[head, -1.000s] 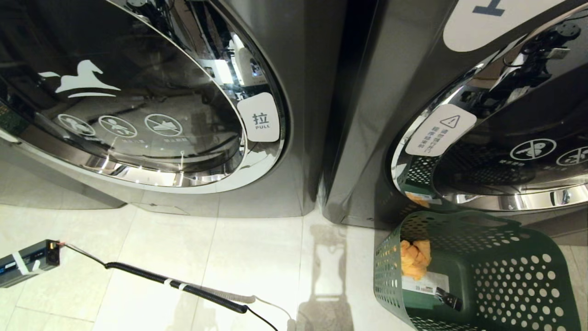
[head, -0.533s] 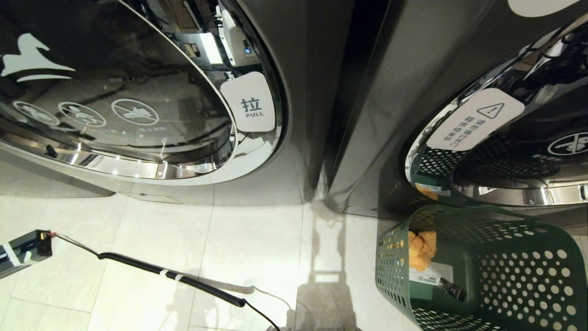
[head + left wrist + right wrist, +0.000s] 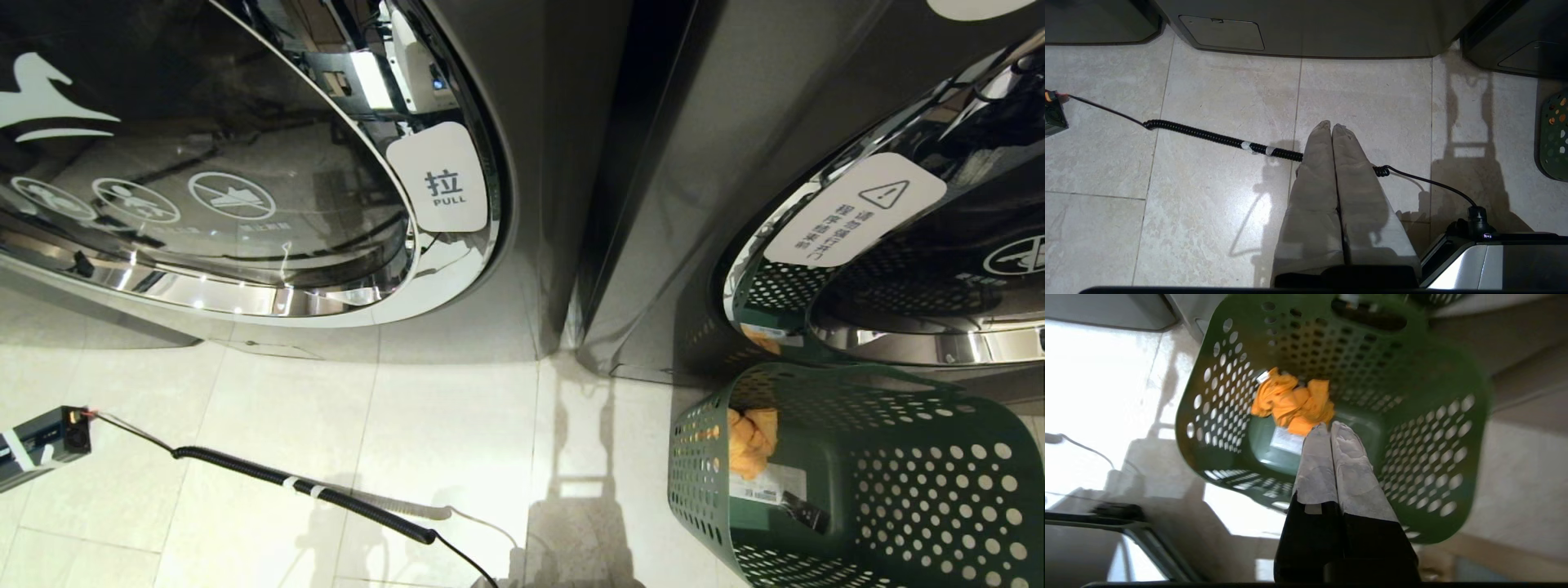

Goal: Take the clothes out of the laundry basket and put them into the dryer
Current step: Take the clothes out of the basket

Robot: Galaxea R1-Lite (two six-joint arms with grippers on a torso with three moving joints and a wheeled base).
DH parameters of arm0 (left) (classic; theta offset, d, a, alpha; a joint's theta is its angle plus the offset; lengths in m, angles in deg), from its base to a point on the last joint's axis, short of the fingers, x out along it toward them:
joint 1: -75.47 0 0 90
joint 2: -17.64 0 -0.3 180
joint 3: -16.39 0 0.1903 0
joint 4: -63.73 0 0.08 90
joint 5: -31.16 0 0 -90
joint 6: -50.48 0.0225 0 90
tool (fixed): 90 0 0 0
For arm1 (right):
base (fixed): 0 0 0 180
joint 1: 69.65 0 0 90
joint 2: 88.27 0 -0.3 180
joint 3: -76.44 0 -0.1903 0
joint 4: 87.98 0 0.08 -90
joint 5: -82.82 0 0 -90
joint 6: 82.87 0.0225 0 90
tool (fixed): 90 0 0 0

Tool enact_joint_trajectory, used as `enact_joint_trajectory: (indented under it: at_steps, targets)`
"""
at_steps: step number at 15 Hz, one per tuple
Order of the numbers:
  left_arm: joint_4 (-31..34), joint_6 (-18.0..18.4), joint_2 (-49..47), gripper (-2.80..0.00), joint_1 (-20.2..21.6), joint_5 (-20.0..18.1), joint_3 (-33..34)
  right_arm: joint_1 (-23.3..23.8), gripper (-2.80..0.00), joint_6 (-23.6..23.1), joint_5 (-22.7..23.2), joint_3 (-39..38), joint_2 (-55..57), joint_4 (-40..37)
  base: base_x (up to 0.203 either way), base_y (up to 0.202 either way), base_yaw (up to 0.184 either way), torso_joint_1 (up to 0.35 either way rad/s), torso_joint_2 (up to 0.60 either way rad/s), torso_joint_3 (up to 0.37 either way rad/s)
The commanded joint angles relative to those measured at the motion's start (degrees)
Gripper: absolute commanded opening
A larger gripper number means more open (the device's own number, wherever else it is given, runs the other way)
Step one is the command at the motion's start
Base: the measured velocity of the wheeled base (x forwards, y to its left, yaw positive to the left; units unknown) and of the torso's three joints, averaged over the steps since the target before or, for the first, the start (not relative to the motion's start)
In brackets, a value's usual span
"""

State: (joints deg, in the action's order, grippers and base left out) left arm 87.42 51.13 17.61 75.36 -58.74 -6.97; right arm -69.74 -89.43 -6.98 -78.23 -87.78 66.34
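The right gripper (image 3: 1329, 425), clenched and empty, hangs above the crumpled orange cloth (image 3: 1292, 403) in the perforated green plastic laundry basket (image 3: 1429, 457) (left gripper (image 3: 1331, 125) clenched too).

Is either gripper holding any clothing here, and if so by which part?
Nothing is held. Both the left gripper and the right gripper are shut and empty; the orange garment lies in the basket.

closed tool (image 3: 1332, 127), coiled cable (image 3: 1216, 139), tiled floor (image 3: 1208, 212)
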Motion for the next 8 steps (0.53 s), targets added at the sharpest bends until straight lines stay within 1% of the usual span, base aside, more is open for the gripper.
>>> enact_joint_trajectory:
  at_steps: [1,3,4,5,8]
  targets:
    - [-0.1,-0.1,0.1,-2.8,-0.1,0.0,0.1,0.0,-2.8,-3.1,0.0,8.3,3.4,-3.5,0.0,0.0,0.0,0.0,0.0,0.0]
    - [-0.2,-0.4,0.1,-2.8,-0.1,-0.1,0.1,0.2,-2.8,-3.1,-1.7,19.3,12.9,-10.5,0.0,0.0,0.0,0.0,0.0,0.0]
    - [-0.2,-0.4,0.1,-2.8,0.0,-0.1,0.1,0.3,-2.8,-1.9,-3.4,22.6,19.8,-12.6,0.0,0.0,0.0,0.0,0.0,0.0]
    - [-0.2,-0.4,0.1,-2.8,0.0,-0.1,0.1,0.4,-2.8,1.0,-5.5,25.1,27.7,-14.2,0.0,0.0,0.0,0.0,0.0,0.0]
    - [-0.2,-0.4,0.1,-2.8,0.0,-0.1,0.1,0.6,-2.8,13.8,-10.1,28.8,49.4,-17.4,0.0,0.0,0.0,0.0,0.0,0.0]
